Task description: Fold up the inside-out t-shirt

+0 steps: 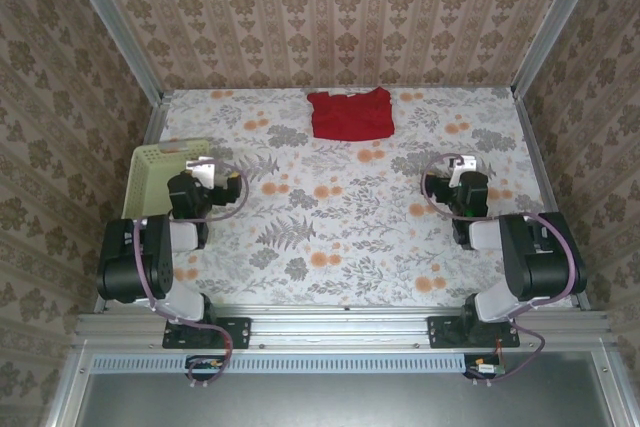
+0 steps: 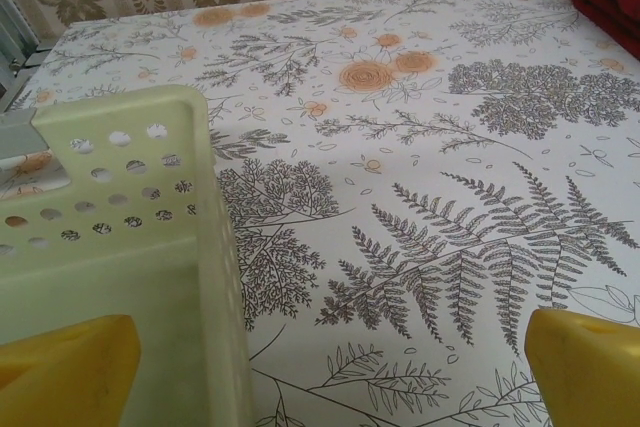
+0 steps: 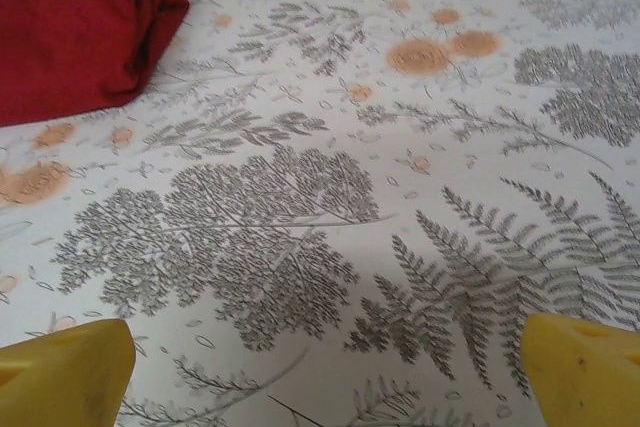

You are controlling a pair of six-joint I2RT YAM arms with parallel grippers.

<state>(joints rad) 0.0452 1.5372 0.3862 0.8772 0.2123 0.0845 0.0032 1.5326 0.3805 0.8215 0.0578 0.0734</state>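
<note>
1. Plainly, the shirt point(image 1: 349, 113) is laid as a compact slab at the far middle of the table point(image 1: 330, 237), long axis left-right.
2. The right tool point(image 3: 322, 367) is judged nearer, the left tool point(image 2: 325, 362) farther; both are held spread apart, well short of it.
3. Nothing is seen in the basket point(image 1: 160, 172), just beside the left tool.

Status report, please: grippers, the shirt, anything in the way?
Left gripper open, right gripper open, both empty, on the near side. Shirt in a compact bundle at far edge, centre. Basket beside left gripper, well apart from shirt.
</note>
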